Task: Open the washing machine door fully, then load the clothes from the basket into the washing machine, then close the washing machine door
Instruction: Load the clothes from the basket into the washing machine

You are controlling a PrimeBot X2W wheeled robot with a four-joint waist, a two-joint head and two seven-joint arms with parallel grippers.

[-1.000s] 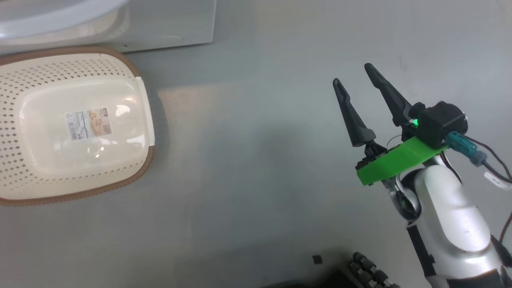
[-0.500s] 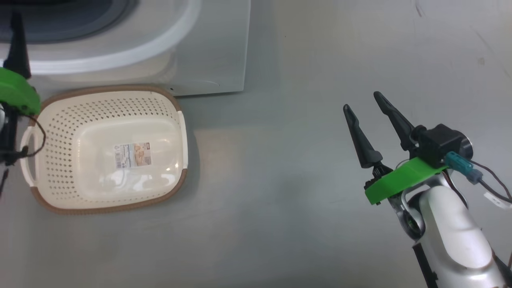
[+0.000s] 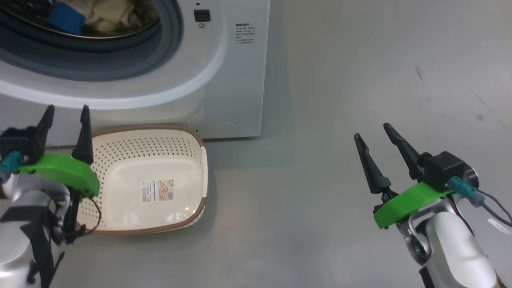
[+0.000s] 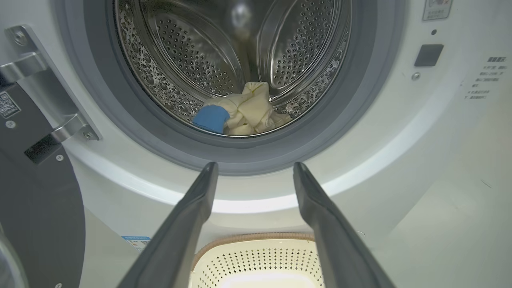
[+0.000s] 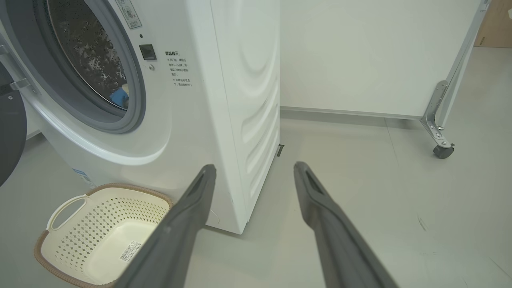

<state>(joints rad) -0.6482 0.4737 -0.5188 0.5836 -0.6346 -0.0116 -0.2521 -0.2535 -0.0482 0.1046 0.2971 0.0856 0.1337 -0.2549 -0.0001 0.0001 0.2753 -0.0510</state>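
Loading done: clothes [image 4: 248,110] lie in the washing machine [image 3: 224,80] drum, basket [image 3: 152,148] empty below. Left gripper [image 3: 67,110] and right gripper [image 3: 372,131] stand spread, holding nothing. Push the door [image 4: 40,224] by its rim, steadily, until it latches.

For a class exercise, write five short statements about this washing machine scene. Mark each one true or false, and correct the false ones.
1. The clothes lie inside the drum of the washing machine. True.
2. The washing machine door stands open. True.
3. The basket sits on top of the machine. False: it stands on the floor, right in front of the machine.
4. The left gripper grips a garment. False: its jaws are open with nothing between them.
5. The right gripper is shut. False: its jaws are open, and it is off to the right of the machine, above the floor.
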